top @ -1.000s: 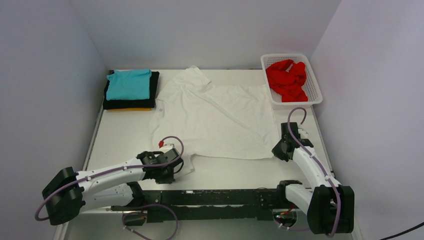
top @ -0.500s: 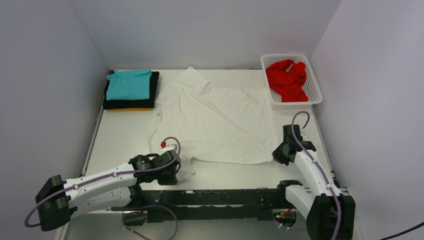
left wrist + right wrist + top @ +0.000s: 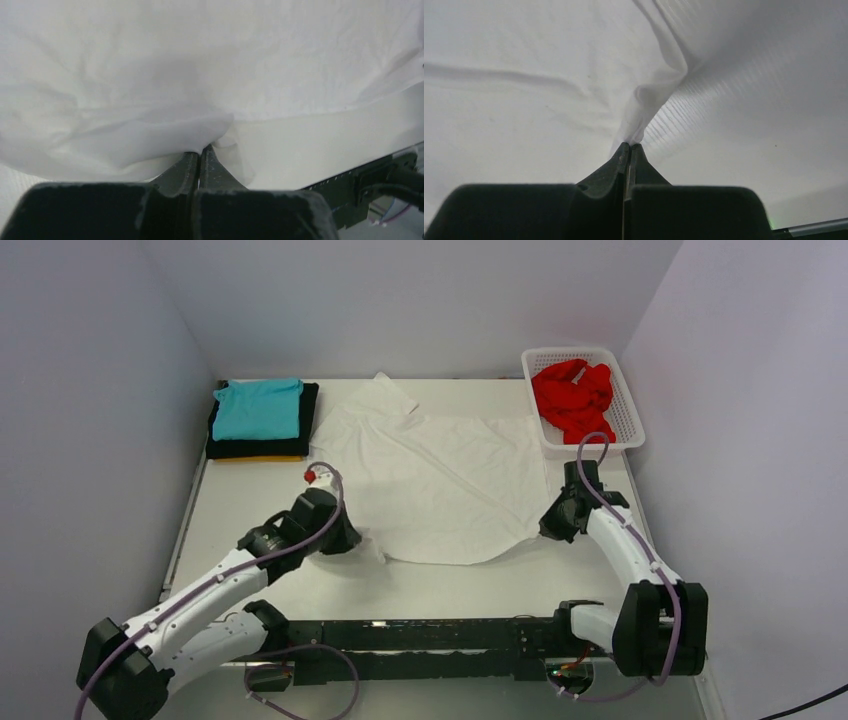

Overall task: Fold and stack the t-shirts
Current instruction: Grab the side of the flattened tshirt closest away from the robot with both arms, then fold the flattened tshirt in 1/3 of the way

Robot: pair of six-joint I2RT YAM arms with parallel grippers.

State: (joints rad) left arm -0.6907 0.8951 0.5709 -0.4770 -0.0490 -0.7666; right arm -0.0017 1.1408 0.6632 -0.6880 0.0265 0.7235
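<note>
White table (image 3: 232, 502), white t-shirt (image 3: 440, 480) spread, lilac walls (image 3: 400, 300)

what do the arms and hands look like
The left arm and right arm have white shells, black joints and a lilac cable looped along each; the left's carries a red connector. The left hand and right hand are matte black, tapering to wedges.

1 high rear view down over the table (image 3: 240, 502), 2 close wrist views, all 3 on the white t-shirt (image 3: 440, 490).
</note>
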